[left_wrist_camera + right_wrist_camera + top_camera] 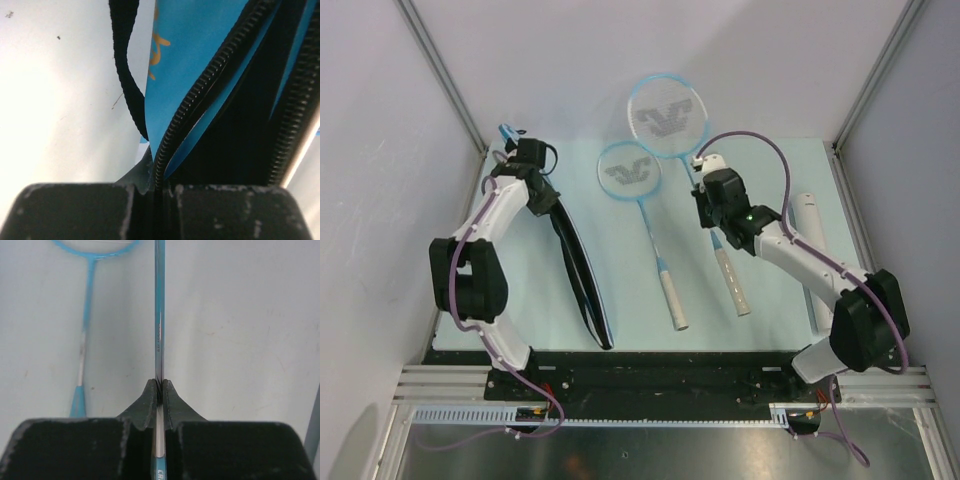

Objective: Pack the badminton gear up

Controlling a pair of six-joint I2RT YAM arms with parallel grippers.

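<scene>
Gripping marks the step in hand: the right gripper point(160, 390) is clamped together on the thin shaft of one racket point(159, 315), which runs straight ahead of it. The left gripper point(156, 182) is pinched shut on the zip edge of the blue bag point(200, 45), whose mouth gapes just ahead. Next, the racket is judged to need lifting and feeding into that opening. The second racket point(84, 340) lies left of the right gripper. The pale blue surface point(620, 300) is enclosed by plain white walls point(380, 100).
</scene>
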